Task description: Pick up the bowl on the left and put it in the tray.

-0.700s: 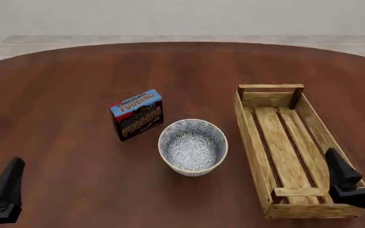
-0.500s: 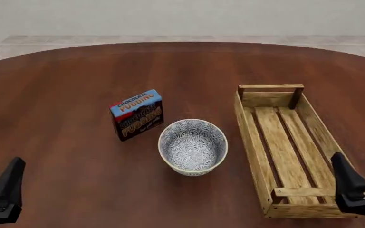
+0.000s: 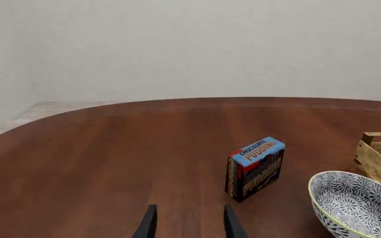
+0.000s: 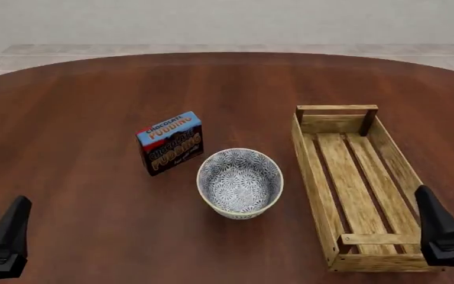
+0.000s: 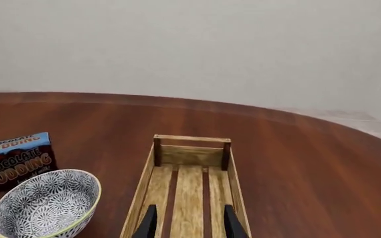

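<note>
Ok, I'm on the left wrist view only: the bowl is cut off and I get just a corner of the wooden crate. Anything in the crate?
Observer: No. The tray holds nothing; the front view shows bare slats.
Operator: Where's the right gripper?
Observer: The right gripper is open at the tray's near end.
Operator: Is the bowl upright and empty?
Observer: Yes. The front view shows the whole bowl upright with nothing inside.

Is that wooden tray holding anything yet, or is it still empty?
Empty. The tray shows only bare slats in the front and right wrist views, and the bowl sits on the table beside it.
</note>
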`<state>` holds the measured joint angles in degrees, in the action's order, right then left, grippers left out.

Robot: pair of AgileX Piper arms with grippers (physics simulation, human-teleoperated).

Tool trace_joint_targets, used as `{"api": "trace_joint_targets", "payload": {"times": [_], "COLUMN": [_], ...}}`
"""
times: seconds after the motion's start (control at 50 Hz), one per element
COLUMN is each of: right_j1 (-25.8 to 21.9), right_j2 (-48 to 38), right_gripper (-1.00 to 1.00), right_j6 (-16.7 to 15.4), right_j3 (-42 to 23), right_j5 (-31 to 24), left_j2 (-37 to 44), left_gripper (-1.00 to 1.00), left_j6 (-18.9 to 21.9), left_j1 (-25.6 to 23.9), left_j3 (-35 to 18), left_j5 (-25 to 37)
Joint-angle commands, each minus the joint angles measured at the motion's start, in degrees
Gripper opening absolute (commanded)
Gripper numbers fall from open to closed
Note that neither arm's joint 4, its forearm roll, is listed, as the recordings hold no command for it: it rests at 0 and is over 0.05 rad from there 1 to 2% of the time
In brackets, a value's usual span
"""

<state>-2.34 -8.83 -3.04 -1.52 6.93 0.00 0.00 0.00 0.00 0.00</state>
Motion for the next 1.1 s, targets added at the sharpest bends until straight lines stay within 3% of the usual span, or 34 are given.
{"api": "trace_joint_targets", "payload": {"times": [0.02, 0.04, 0.12, 0.18, 0.22, 0.38, 0.42, 0.5, 0.54, 1.1], "right_j1": [-2.54, -3.06, -4.45, -5.17, -5.94, -9.69, -11.42, -13.56, -14.92, -21.13], "right_j2": [-5.21, -7.33, -12.04, -13.02, -15.33, -18.79, -18.92, -20.26, -21.90, -31.96], "right_gripper": [1.00, 1.00, 1.00, 1.00, 1.00, 1.00, 1.00, 1.00, 1.00, 1.00], "right_j6": [-0.83, 0.83, 2.50, 1.70, 2.99, 1.94, 0.04, 0.84, 3.20, 3.20], "right_j3": [-1.39, -1.72, -3.05, -3.62, -4.21, -5.96, -6.13, -7.26, -7.89, -14.41], "right_j5": [3.52, 4.44, 6.39, 6.73, 7.33, 7.17, 6.79, 5.77, 5.54, 5.52], "left_j2": [0.00, 0.00, 0.00, 0.00, 0.00, 0.00, 0.00, 0.00, 0.00, 0.00], "left_gripper": [1.00, 1.00, 1.00, 1.00, 1.00, 1.00, 1.00, 1.00, 1.00, 1.00], "left_j6": [0.00, 0.00, 0.00, 0.00, 0.00, 0.00, 0.00, 0.00, 0.00, 0.00], "left_j1": [0.00, 0.00, 0.00, 0.00, 0.00, 0.00, 0.00, 0.00, 0.00, 0.00], "left_j3": [0.00, 0.00, 0.00, 0.00, 0.00, 0.00, 0.00, 0.00, 0.00, 0.00], "left_j5": [0.00, 0.00, 0.00, 0.00, 0.00, 0.00, 0.00, 0.00, 0.00, 0.00]}}
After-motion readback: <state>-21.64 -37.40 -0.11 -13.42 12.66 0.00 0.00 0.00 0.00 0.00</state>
